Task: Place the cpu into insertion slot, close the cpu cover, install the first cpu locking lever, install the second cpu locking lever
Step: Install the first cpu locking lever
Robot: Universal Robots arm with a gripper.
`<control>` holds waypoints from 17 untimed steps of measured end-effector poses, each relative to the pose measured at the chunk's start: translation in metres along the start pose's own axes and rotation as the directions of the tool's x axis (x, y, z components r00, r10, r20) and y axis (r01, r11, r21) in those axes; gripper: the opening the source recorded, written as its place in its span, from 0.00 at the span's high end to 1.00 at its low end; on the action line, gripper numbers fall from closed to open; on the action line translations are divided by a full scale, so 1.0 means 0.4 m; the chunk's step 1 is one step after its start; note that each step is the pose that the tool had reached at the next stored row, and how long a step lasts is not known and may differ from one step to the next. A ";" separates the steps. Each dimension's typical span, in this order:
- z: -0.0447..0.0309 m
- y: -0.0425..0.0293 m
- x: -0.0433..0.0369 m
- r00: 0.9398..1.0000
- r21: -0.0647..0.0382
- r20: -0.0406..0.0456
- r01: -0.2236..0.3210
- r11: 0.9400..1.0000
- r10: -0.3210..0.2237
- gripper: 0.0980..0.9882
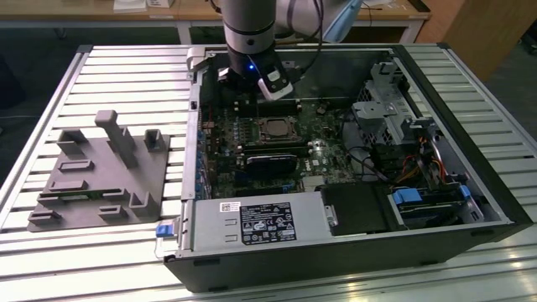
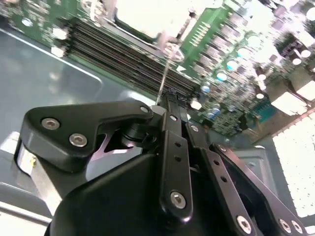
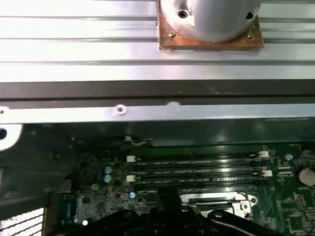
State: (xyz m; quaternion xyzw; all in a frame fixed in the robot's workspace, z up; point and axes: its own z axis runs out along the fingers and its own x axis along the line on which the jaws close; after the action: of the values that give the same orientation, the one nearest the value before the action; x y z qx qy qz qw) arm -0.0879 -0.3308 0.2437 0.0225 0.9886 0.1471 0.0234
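Gripper [image 2: 166,102] jaws drawn narrow, tips at near end of thin locking lever [image 2: 163,73]; actual pinch unclear. Lever's long axis runs straight ahead from tips to insertion slot [image 1: 275,129] corner. cpu [image 2: 140,14] lies in slot, just beyond memory slots [image 2: 123,49].

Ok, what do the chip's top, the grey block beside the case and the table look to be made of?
Chip: pale beige metal top, probably plated, judging by its dull, even sheen.
Grey block: matte plastic, possibly printed; uniform grey with no glints.
Table: looks like bare aluminium; the silvery ribbed slats catch bright reflections.
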 end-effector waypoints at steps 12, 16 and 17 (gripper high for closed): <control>0.003 0.002 -0.047 1.000 0.000 0.004 0.001 1.000 -0.001 0.99; 0.004 0.001 -0.046 0.999 -0.001 0.046 0.014 1.000 -0.014 0.99; 0.005 0.001 -0.045 0.998 -0.001 0.057 0.017 1.000 -0.017 0.99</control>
State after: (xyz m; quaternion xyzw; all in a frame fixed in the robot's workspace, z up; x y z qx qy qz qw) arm -0.0697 -0.3309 0.2427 0.0182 0.9876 0.1467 0.0529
